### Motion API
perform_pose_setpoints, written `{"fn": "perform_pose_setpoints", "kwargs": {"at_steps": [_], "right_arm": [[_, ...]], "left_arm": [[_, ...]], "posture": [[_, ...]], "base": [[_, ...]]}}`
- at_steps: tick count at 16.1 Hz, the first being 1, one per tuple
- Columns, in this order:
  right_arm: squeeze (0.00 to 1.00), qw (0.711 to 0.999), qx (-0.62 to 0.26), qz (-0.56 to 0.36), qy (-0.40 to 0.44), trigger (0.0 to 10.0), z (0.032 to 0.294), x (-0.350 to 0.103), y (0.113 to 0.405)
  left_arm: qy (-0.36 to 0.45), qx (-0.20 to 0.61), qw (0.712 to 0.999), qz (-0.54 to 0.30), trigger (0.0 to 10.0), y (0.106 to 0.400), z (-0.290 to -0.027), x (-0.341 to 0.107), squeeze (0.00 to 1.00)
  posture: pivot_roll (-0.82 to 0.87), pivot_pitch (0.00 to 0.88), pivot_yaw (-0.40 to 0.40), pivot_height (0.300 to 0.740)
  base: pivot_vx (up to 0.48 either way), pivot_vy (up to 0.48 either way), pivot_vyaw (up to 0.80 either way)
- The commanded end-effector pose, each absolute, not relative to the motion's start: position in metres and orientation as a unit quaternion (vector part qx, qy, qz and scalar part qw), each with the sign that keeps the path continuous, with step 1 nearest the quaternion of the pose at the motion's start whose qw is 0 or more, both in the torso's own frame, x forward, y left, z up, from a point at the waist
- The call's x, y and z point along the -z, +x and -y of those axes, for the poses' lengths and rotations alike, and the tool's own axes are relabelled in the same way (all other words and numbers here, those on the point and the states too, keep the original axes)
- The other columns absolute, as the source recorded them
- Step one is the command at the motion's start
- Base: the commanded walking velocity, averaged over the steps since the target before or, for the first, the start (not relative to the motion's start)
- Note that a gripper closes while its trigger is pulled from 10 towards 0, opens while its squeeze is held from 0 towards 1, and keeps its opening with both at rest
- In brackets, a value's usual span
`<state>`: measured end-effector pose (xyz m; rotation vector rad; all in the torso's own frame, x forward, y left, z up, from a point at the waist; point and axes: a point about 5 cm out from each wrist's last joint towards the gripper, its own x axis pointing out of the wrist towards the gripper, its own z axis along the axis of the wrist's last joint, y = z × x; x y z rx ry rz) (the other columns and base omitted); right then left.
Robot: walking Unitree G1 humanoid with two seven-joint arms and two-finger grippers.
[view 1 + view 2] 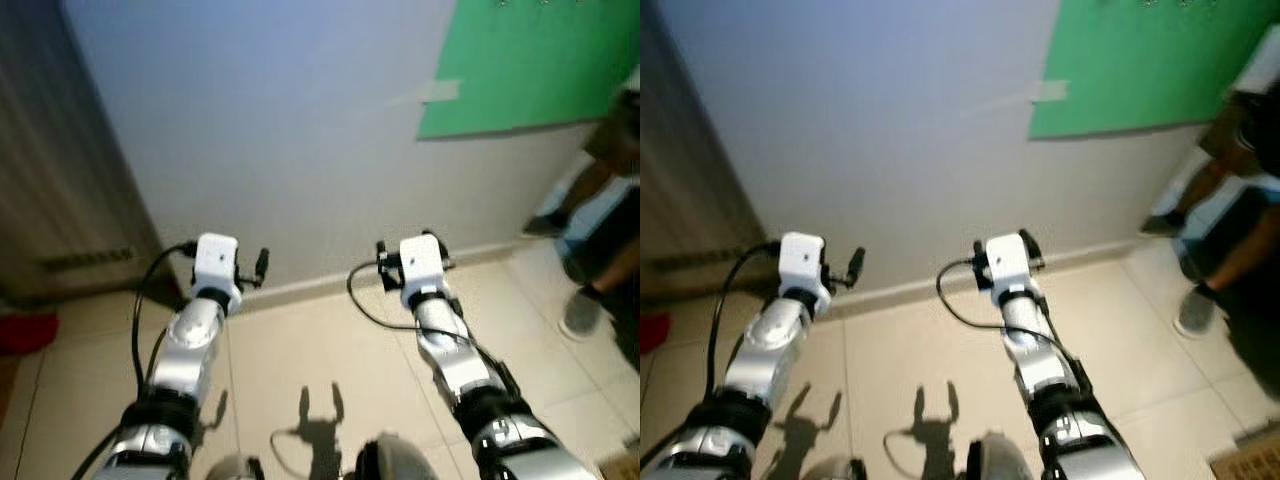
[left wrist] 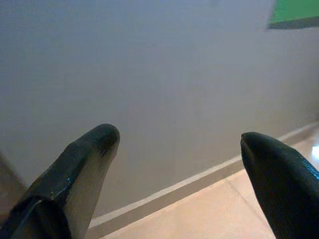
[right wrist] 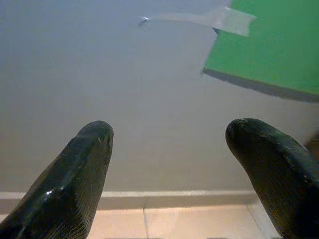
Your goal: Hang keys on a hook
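Facing a pale wall (image 1: 270, 140), both empty grippers gape wide; the green board (image 3: 279, 45) lies up-right of the right gripper (image 3: 169, 164), farther from the left gripper (image 2: 179, 169).

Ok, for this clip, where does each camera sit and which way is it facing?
Left and right eye views: on the head, looking forward and down at the wall, green board and tiled floor; both silver arms show.
Left wrist view: along the open left gripper toward the wall's baseboard.
Right wrist view: along the open right gripper toward the green board.
Shared: wall, board, floor.
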<state>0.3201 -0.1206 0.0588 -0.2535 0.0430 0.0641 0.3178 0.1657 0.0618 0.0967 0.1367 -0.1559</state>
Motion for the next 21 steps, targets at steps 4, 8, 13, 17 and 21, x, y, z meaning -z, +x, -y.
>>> {"fn": "perform_pose_setpoints", "kwargs": {"at_steps": [4,8,13,17,21], "right_arm": [[0.0,0.994,-0.026,-0.012,-0.109,10.0,0.1224,-0.0636,0.3217],[0.0,0.994,-0.026,-0.012,-0.103,10.0,0.1226,-0.0635,0.321],[0.0,0.994,-0.019,-0.003,-0.109,10.0,0.1258,-0.0653,0.321],[0.0,0.994,-0.008,-0.009,-0.107,10.0,0.1286,-0.0645,0.3218],[0.0,0.995,-0.017,-0.013,-0.102,10.0,0.1258,-0.062,0.3198]], "left_arm": [[0.056,0.081,0.994,-0.048,10.0,0.3204,-0.1632,-0.0701,0.0],[0.057,0.082,0.994,-0.045,10.0,0.3199,-0.1622,-0.0706,0.0],[0.055,0.083,0.994,-0.044,10.0,0.3192,-0.1613,-0.0703,0.0],[0.056,0.087,0.994,-0.042,10.0,0.3186,-0.1605,-0.0703,0.0],[0.057,0.094,0.993,-0.045,10.0,0.3175,-0.1589,-0.0688,0.0]], "posture": [[0.03,0.0,-0.018,0.74],[0.02,0.0,-0.016,0.74],[0.02,0.0,-0.019,0.74],[0.02,0.0,-0.019,0.74],[0.02,0.0,-0.019,0.74]], "base": [[0.0,0.0,0.0],[0.0,0.0,0.0],[0.0,0.0,0.0],[0.0,0.0,-0.37],[0.0,0.0,-0.74]]}}
